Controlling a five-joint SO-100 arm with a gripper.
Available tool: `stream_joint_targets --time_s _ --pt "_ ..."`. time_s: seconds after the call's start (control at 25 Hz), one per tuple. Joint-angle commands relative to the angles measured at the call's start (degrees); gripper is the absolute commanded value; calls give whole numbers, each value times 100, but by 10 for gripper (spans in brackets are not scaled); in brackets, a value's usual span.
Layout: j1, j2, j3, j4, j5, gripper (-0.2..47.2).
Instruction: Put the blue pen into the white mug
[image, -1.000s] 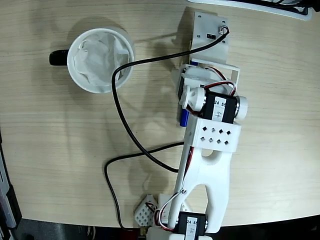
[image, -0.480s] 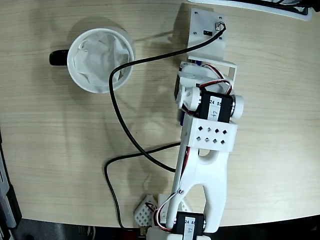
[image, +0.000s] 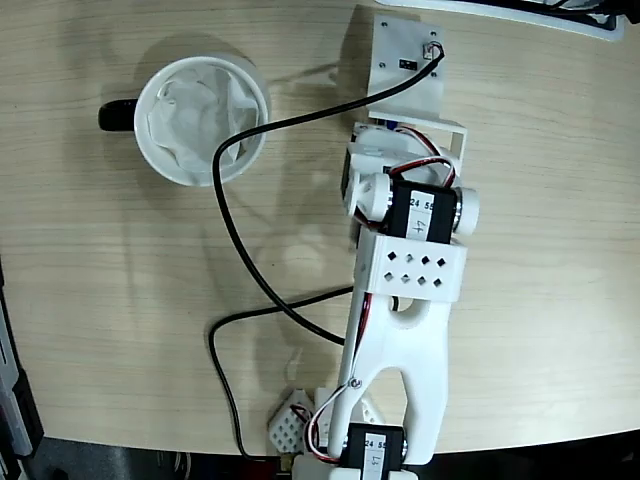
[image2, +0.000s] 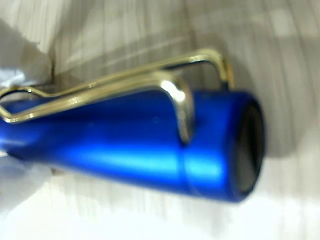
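In the fixed view I look down on a light wooden table (image: 100, 300); my white arm (image: 405, 330) reaches from the bottom edge up toward the top of the picture, and its wrist with the black servo (image: 425, 212) covers the gripper almost fully; I see only a part of the gripper (image: 352, 180) under the white bracket, so from here I cannot tell how far the jaws are apart. The blue pen (image: 398, 126) shows here only as a tiny blue spot at the top of the wrist block; the rest of it is hidden by the arm.

In the wrist view the blue pen (image2: 140, 142) fills nearly the whole picture, very close and somewhat blurred; it lies across the picture, its dark end cap at the right, and its metal clip (image2: 125, 85) runs along the upper side; the wooden surface is behind it. I see no fingers clearly in this view, so I cannot say with certainty that the pen is clamped.

The white mug (image: 252, 100) stands at the upper left of the fixed view, well apart from the wrist; its black handle (image: 118, 117) points to the left; crumpled white paper (image: 195, 115) lines its inside. A black cable (image: 235, 240) runs from the camera board (image: 405, 65) at the top, over the right rim of the mug, and down in a loop toward the arm's base.
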Motion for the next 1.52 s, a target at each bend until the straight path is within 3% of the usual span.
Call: stream_joint_targets --time_s 0.0,0.32,1.12,1.48 --pt "0 589 -35 62 79 2" --pt "-26 1222 -53 -53 123 2" --pt "-290 3393 -9 -1881 79 1" --pt "-571 4834 1916 -3911 97 1"
